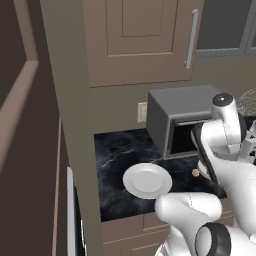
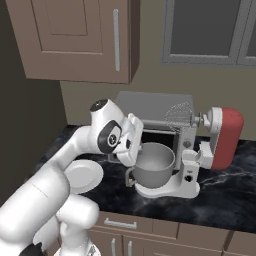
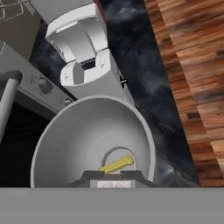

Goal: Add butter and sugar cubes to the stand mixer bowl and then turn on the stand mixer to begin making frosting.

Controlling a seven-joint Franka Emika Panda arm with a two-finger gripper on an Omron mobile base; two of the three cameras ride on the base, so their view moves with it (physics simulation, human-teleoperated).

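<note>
The tool [image 3: 113, 177] hangs over the stand mixer bowl [image 2: 154, 161], jaws closed on a pale sugar cube; the butter [image 3: 116, 164] lies in the bowl's bottom. Next, fetch the tan sugar cube [image 1: 195, 172] from the counter [image 1: 112, 150], gripping squarely

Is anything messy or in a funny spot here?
Yes: one tan sugar cube sits loose on the counter by the microwave, while the butter already lies in the bowl.
</note>
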